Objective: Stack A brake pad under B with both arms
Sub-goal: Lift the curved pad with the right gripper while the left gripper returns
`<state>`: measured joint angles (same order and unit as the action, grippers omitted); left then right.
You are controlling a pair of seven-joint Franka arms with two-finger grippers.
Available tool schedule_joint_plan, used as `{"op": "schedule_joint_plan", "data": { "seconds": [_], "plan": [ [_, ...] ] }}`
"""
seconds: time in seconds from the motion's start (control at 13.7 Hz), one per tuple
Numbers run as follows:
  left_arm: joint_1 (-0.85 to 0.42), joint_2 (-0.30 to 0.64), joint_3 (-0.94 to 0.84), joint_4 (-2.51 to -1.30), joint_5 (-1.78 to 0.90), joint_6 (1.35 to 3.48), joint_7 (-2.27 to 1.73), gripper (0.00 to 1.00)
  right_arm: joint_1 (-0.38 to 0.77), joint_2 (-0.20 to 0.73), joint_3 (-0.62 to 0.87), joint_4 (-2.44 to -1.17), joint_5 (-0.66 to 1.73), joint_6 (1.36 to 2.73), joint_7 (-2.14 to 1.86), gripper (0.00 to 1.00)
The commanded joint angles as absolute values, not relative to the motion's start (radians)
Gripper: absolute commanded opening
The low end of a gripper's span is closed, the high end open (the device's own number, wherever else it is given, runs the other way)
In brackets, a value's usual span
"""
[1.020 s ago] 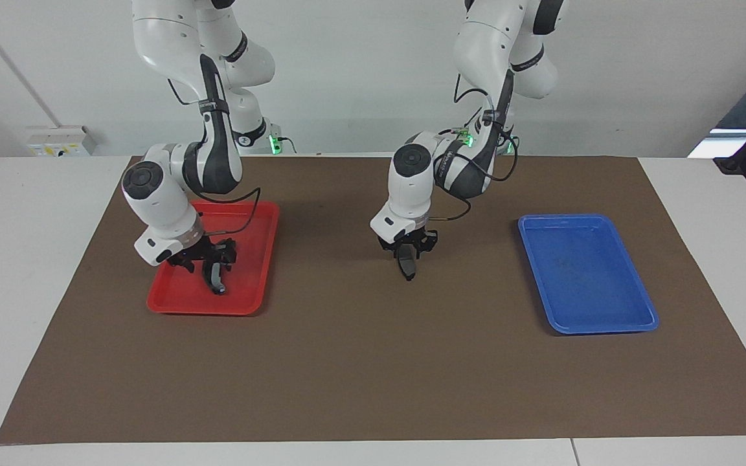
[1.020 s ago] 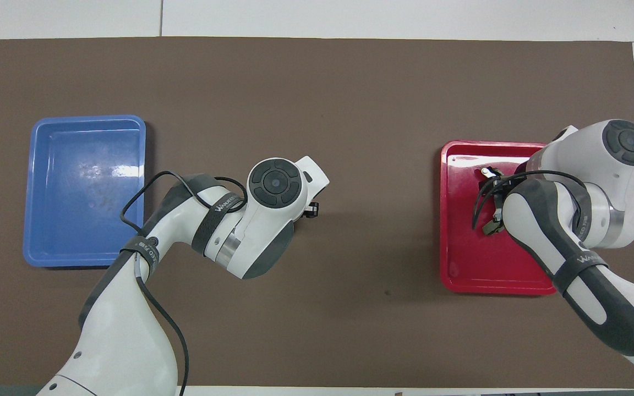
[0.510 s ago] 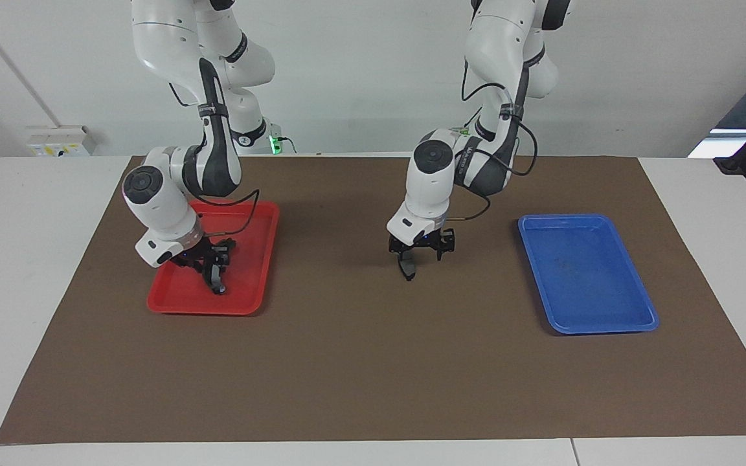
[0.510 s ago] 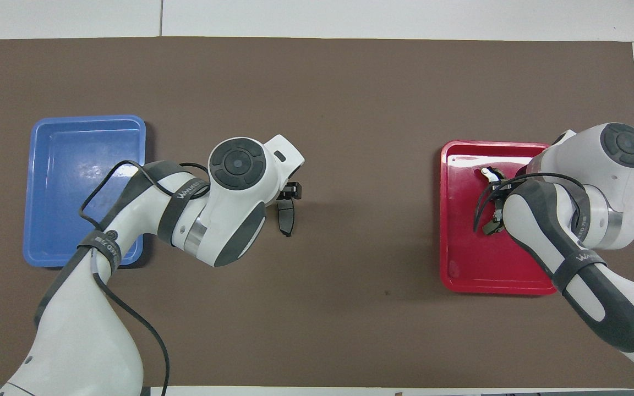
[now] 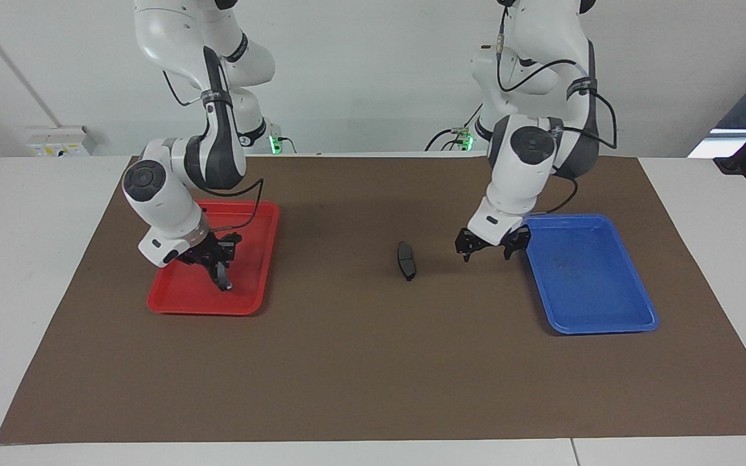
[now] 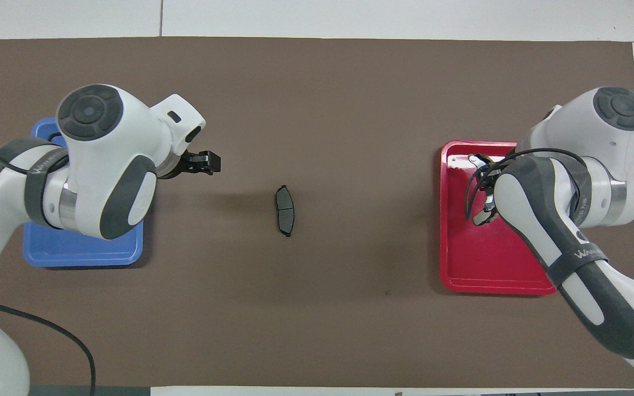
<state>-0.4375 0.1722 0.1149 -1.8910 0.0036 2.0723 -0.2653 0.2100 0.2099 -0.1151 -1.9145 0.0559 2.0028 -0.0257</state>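
The left claw (image 5: 491,244) hangs in the air with its two fingers spread apart and nothing between them, over the brown mat (image 5: 360,362) beside the rim of the blue tray (image 5: 632,317). The right claw (image 5: 216,259) is low over the red tray (image 5: 172,301), and its fingers are squeezed on the curved black pad (image 5: 221,277), which hangs down with its bottom tip at the tray floor; I cannot tell if it touches. The short grey pad (image 5: 406,260) lies flat on the mat near the middle of the table, between the two trays and well apart from both. It is dark and dull, nearly straight, with pointy ends and a thin line across its middle (image 6: 285,210). Both trays are smooth, shiny plastic with round corners and low raised rims. The blue one sits toward the left arm's end of the table, the red one toward the right arm's end. The mat looks flat and soft, and it covers most of the white table (image 5: 17,272), leaving white strips along the edges. There is lots of bare mat around the grey pad on every side.
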Motion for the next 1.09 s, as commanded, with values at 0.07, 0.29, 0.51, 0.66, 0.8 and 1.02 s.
{"op": "schedule_joint_plan", "data": {
  "seconds": [0.07, 0.29, 0.51, 0.66, 0.8, 1.02],
  "plan": [
    [-0.293, 0.095, 0.106, -1.898, 0.014, 2.005, -0.118, 1.00, 0.460, 0.291, -0.114, -1.718, 0.069, 1.948, 0.198, 0.04],
    [-0.188, 0.049, 0.107, -1.885, 0.014, 1.956, -0.014, 1.00, 0.587, 0.417, -0.109, -1.648, 0.078, 2.023, 0.259, 0.03],
    [-0.103, 0.026, 0.110, -1.838, 0.014, 1.867, 0.066, 1.00, 0.662, 0.511, -0.097, -1.608, 0.109, 2.119, 0.325, 0.03],
    [-0.060, 0.023, 0.110, -1.787, 0.014, 1.798, 0.130, 1.00, 0.689, 0.543, -0.092, -1.603, 0.110, 2.163, 0.348, 0.01],
    [-0.026, 0.023, 0.110, -1.749, 0.014, 1.749, 0.175, 1.00, 0.710, 0.569, -0.078, -1.580, 0.110, 2.164, 0.403, 0.01],
    [-0.012, 0.006, 0.114, -1.752, 0.014, 1.730, 0.176, 1.00, 0.713, 0.587, -0.061, -1.555, 0.110, 2.164, 0.436, 0.01]
  ]
}}
